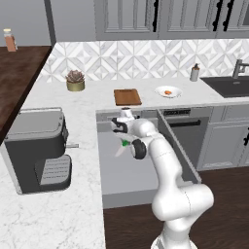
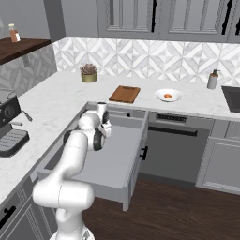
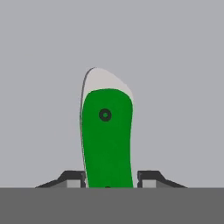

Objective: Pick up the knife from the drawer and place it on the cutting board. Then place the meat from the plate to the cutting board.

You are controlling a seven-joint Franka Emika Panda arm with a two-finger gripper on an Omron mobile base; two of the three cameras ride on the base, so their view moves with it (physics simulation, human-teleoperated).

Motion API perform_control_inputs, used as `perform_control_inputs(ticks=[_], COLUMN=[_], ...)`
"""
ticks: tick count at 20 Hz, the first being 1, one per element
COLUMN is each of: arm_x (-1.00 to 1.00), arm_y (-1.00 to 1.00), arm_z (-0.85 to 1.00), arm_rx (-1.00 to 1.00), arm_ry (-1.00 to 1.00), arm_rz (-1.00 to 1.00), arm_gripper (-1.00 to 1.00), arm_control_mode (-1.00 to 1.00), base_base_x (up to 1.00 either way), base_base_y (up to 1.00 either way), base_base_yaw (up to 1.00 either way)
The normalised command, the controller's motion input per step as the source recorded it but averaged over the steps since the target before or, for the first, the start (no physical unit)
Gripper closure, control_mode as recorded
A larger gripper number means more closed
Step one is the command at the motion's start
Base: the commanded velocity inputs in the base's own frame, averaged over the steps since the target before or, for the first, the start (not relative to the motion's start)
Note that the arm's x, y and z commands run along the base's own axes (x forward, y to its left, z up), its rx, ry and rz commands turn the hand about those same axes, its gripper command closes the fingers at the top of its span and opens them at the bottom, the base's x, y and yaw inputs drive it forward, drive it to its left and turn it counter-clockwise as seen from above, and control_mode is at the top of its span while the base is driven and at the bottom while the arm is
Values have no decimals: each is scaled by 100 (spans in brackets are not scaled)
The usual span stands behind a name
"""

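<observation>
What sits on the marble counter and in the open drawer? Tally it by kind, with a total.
knife: 1
cutting board: 1
plate: 1
meat: 1
potted plant: 1
soap bottle: 1
coffee machine: 1
Total: 7

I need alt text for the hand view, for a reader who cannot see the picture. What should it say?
A knife with a bright green handle stands between the two dark fingertips of the gripper, which press against its sides. Its pale blade shows past the far end of the handle, above the flat grey floor of the drawer.
</observation>
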Motion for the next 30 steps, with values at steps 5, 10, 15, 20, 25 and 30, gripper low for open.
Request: perform_control_inputs(ticks=[5,10,15,20,25,30], arm_x=[-100,-100,-100,-100,-100,-100], arm_y=[-57,-43,-50,-38,-28,-26], arm_z=[10,59,74,87,100,100], arm_rx=[3,10,10,2,1,2], arm_ry=[-31,-40,-35,-33,-14,0], arm_rz=[-5,-12,-8,-5,-11,-18], arm_gripper=[100,100,100,100,100,100], arm_control_mode=[-100,-100,-100,-100,-100,-100], base_base_x=[0,0,0,0,0,0], base_base_y=[0,0,0,0,0,0], base_base_yaw=[0,0,0,0,0,0])
